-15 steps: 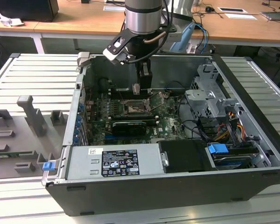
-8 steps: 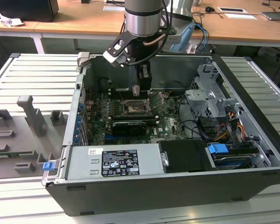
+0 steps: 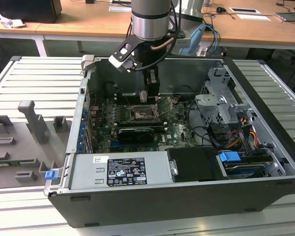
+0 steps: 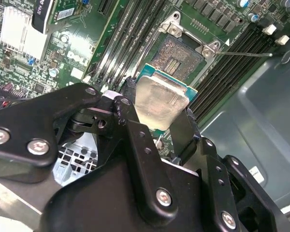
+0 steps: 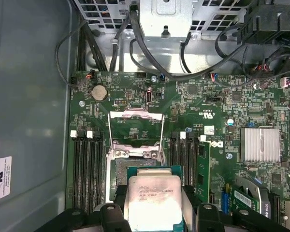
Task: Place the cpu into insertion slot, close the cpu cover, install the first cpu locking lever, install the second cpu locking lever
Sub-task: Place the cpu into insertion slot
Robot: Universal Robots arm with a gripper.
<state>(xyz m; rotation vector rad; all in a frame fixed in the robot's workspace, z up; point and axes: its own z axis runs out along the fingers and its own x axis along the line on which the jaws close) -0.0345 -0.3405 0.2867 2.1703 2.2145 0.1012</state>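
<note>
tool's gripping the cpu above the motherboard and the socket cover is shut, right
Not quite: the cover is open, swung back off the socket, as the first wrist view shows. The rest holds: the tool grips the cpu above the motherboard.

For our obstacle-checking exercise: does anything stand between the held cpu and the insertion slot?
Nothing visible does. The gripper holds the cpu near the insertion slot, whose contacts lie bare. The cpu cover is swung open, off the socket.
</note>
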